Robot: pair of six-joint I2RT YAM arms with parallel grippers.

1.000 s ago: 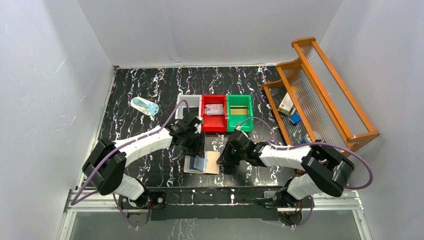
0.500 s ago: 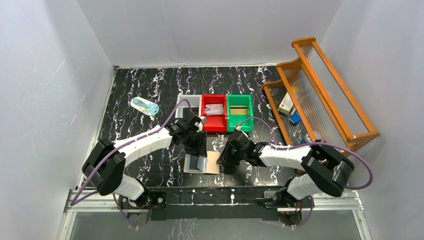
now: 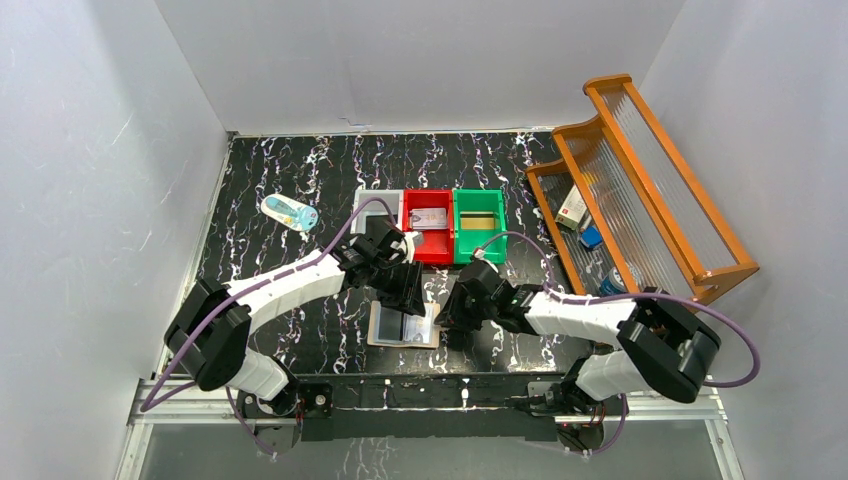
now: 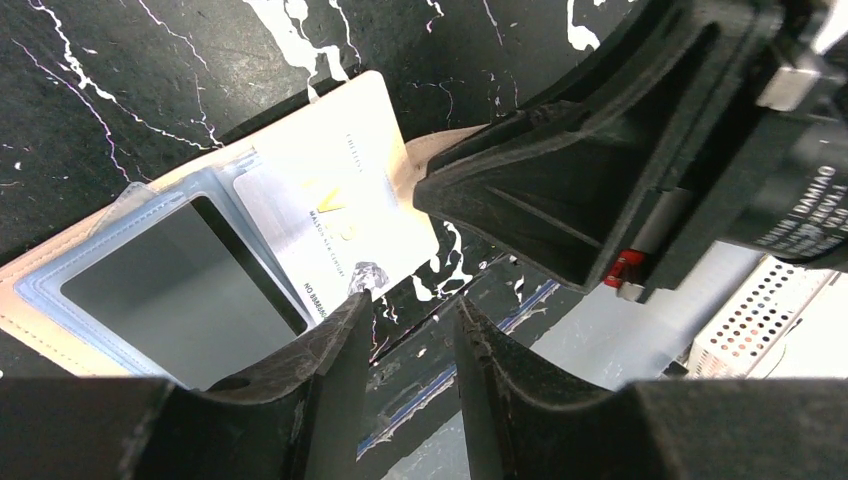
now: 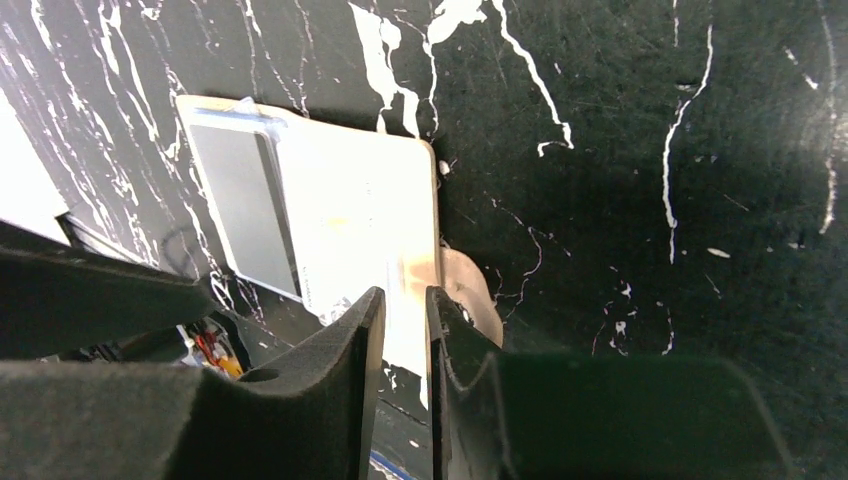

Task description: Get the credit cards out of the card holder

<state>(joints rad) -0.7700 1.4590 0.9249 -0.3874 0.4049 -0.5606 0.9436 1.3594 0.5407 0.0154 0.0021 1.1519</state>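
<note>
Your left pincer (image 4: 410, 312), slightly apart, has moved right and a sleeve of the card holder (image 4: 215, 185) now lies turned over to the right; whether the right pincer (image 5: 402, 300) grips, you cannot tell.

Access to the card holder (image 3: 400, 328) is restricted. The left end effector (image 3: 412, 300) overhangs its rear edge and the right end effector (image 3: 446, 325) blocks its right side. A row of bins (image 3: 428, 256) stands near behind. A wooden rack (image 3: 640, 180) occupies the right edge of the worktop (image 3: 300, 170). The left-rear worktop is open, apart from one small packet (image 3: 290, 212).
</note>
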